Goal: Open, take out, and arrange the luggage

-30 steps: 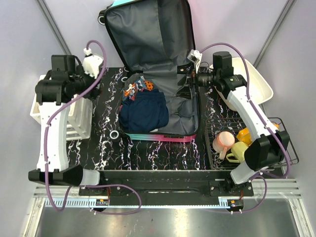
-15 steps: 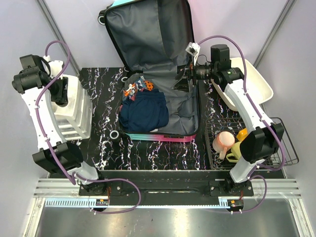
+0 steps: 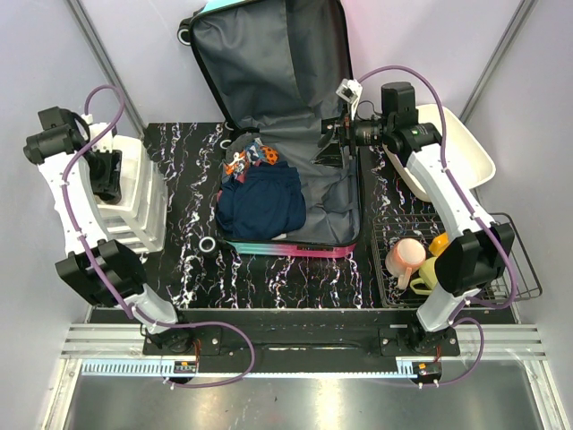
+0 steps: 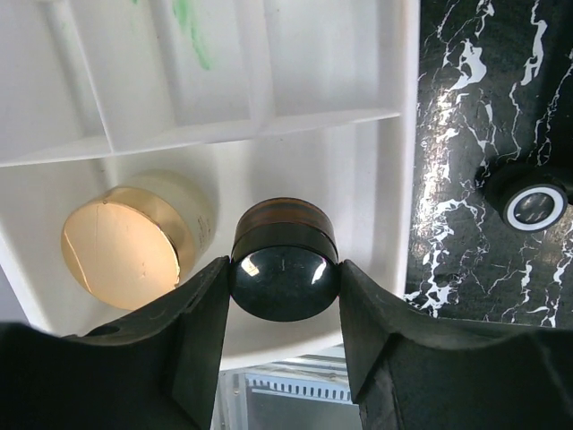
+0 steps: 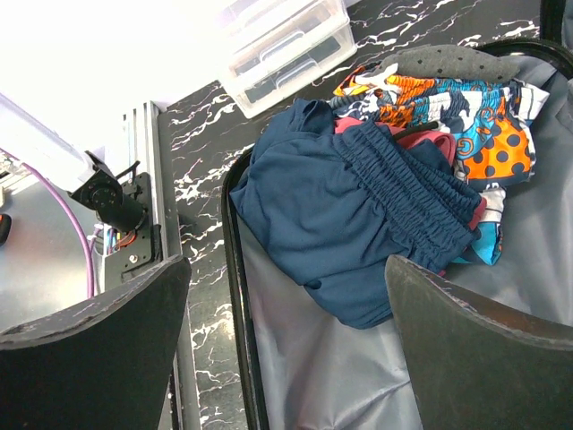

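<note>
The luggage (image 3: 333,208) lies open on the black marbled table, its lid (image 3: 269,63) propped up at the back and showing grey lining. Navy shorts (image 3: 260,202) and a colourful cloth (image 3: 255,159) lie in its left part. My right gripper (image 3: 329,134) is open and empty above the case's right rim; in its wrist view (image 5: 286,313) the shorts (image 5: 358,206) and lining (image 5: 322,376) lie below. My left gripper (image 3: 107,175) hovers over the white drawer unit (image 3: 134,210) at the far left. It is shut (image 4: 285,287) on a dark jar with a black lid (image 4: 285,269).
A gold-lidded jar (image 4: 121,255) lies in the white tray (image 4: 295,54) beside the held jar. A small black wheel sticks out at the left side of the case. A white oval tub (image 3: 466,152) and a wire rack (image 3: 524,269) with cups stand on the right.
My left arm has swung from beside the case out to the left, over the white drawer unit. My right gripper has shifted slightly toward the back of the case.
</note>
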`<state>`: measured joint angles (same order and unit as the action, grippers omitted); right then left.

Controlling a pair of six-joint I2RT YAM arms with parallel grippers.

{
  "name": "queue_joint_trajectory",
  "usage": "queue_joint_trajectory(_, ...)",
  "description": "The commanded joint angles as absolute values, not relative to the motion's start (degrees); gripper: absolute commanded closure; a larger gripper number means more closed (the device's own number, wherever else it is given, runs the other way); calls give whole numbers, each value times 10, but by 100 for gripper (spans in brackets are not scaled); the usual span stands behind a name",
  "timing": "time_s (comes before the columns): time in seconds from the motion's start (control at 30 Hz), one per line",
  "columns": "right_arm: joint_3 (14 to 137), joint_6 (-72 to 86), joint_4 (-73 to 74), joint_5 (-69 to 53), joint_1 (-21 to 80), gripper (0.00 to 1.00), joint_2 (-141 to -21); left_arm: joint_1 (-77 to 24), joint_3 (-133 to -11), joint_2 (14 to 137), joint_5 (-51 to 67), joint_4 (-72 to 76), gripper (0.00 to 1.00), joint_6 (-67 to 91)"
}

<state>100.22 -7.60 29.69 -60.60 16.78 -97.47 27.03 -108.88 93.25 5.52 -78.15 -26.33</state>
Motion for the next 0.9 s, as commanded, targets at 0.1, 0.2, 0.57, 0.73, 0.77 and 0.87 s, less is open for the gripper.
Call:
queue_joint_trajectory(0.1, 992, -90, 305, -592, 170, 0, -967, 279, -1101, 937, 39, -773, 34, -296)
queue_joint_trajectory(0.2, 985, -108, 318, -575, 170, 0, -970, 278, -1128, 933, 41, -782, 25, -305)
queue_joint_trajectory(0.57, 932, -140, 349, -483, 186, 8, -989, 256, -1263, 879, 205, -825, 5, -361)
queue_joint_trajectory(0.73, 881, -161, 318, -454, 229, 12, -984, 163, -1144, 796, 331, -791, 9, -370)
queue_joint_trajectory(0.77, 872, -163, 311, -440, 238, 13, -986, 148, -1116, 783, 353, -778, 12, -349)
queue_joint_trajectory(0.87, 846, -161, 292, -425, 258, 19, -999, 77, -979, 727, 434, -658, 19, -287)
